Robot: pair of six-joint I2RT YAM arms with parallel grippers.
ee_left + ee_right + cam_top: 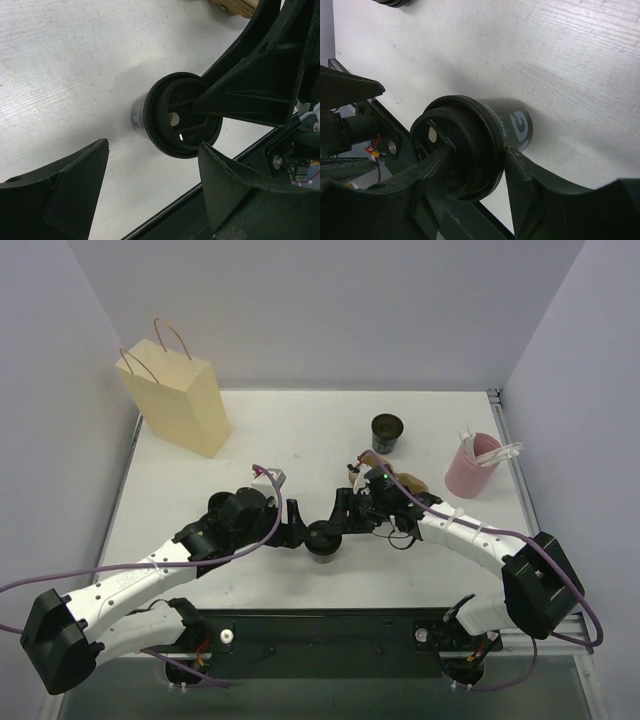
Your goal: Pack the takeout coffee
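A black takeout coffee cup (323, 542) with a black lid stands on the white table near the front edge. My right gripper (337, 517) is closing on the lid's rim (485, 145). One finger lies across the lid's top and the other is at its outer edge, above the printed cup wall (516, 124). My left gripper (296, 524) is open and empty just left of the cup. In the left wrist view its wide-spread fingers (75, 180) stop short of the lid (167, 112). A tan paper bag (177, 398) with handles stands upright at the far left.
A second, lidded dark cup (387, 432) stands at the back, right of centre. A pink cup (470, 470) of white utensils stands at the right. A brown cardboard piece (410, 481) lies behind my right wrist. The table's dark front rail (320, 625) runs just below the cup.
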